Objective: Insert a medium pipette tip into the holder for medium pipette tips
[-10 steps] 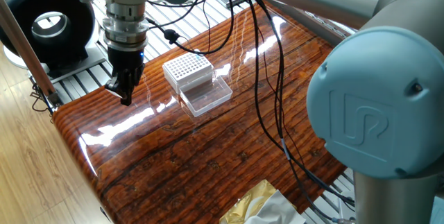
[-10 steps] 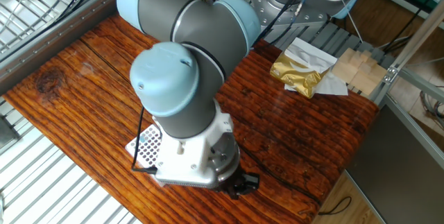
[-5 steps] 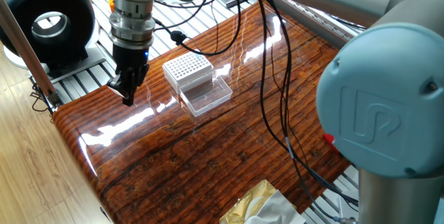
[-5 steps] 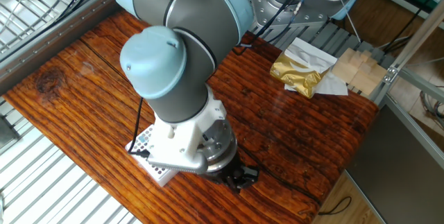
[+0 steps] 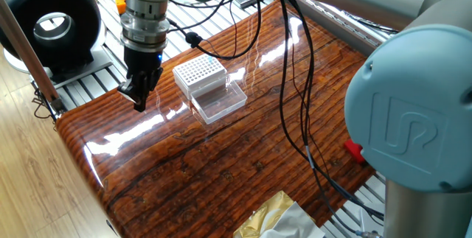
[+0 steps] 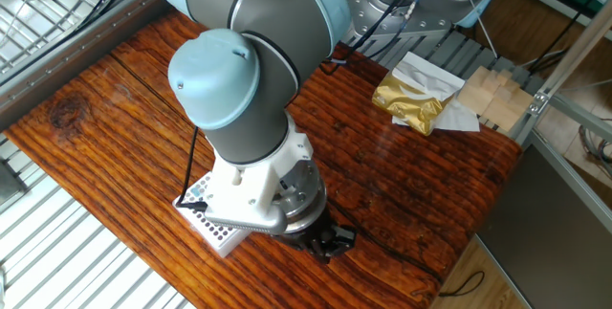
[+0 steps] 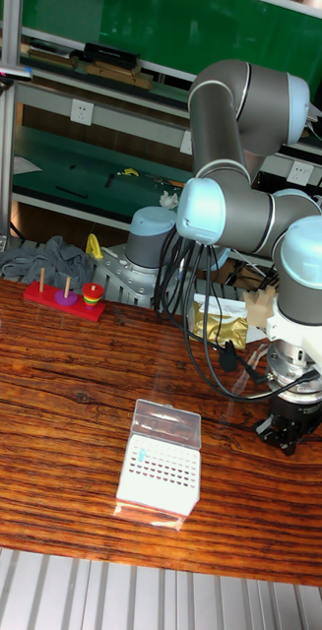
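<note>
The holder for medium pipette tips (image 5: 198, 71) is a small clear box with a white hole grid, and its clear lid (image 5: 220, 102) lies open beside it. It stands in the middle of the table in the tall view (image 7: 161, 474). In the other fixed view only a corner of the holder (image 6: 203, 204) shows behind the arm. My gripper (image 5: 139, 104) points down just above the table, left of the holder and apart from it. It also shows low at the table's edge (image 6: 328, 244) and to the holder's right (image 7: 289, 440). Its fingers look shut. I cannot make out a pipette tip between them or on the table.
A black round device (image 5: 50, 23) stands beyond the table's left end. Black cables (image 5: 287, 83) hang over the table behind the holder. Gold foil bags (image 6: 413, 99) lie at one corner. A red peg toy (image 7: 66, 295) sits at the back left.
The gripper has shifted slightly toward the holder, and the arm's wrist has swung with it. The holder has not moved.
</note>
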Tool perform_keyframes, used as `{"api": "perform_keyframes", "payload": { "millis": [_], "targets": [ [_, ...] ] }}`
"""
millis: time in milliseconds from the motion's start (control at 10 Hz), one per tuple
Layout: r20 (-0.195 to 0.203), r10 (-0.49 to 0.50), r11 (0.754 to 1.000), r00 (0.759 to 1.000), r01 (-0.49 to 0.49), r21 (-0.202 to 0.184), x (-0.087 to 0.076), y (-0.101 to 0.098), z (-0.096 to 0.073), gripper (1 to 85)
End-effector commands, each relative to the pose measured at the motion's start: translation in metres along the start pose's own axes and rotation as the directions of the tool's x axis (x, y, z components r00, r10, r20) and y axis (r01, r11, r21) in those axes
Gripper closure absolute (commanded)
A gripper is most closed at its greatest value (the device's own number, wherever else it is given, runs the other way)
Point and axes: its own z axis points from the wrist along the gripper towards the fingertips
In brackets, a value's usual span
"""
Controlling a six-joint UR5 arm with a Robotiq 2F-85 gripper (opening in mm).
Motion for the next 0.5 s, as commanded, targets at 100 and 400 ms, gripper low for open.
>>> {"api": "perform_keyframes", "payload": {
  "millis": [100,400],
  "targets": [
    [0.01,0.001,1.0,1.0,-0.001,-0.002,-0.0044,0.001,-0.0004,84.7],
    [0.008,-0.006,1.0,1.0,0.006,0.011,-0.0046,-0.0019,0.0002,84.7]
  ]
}}
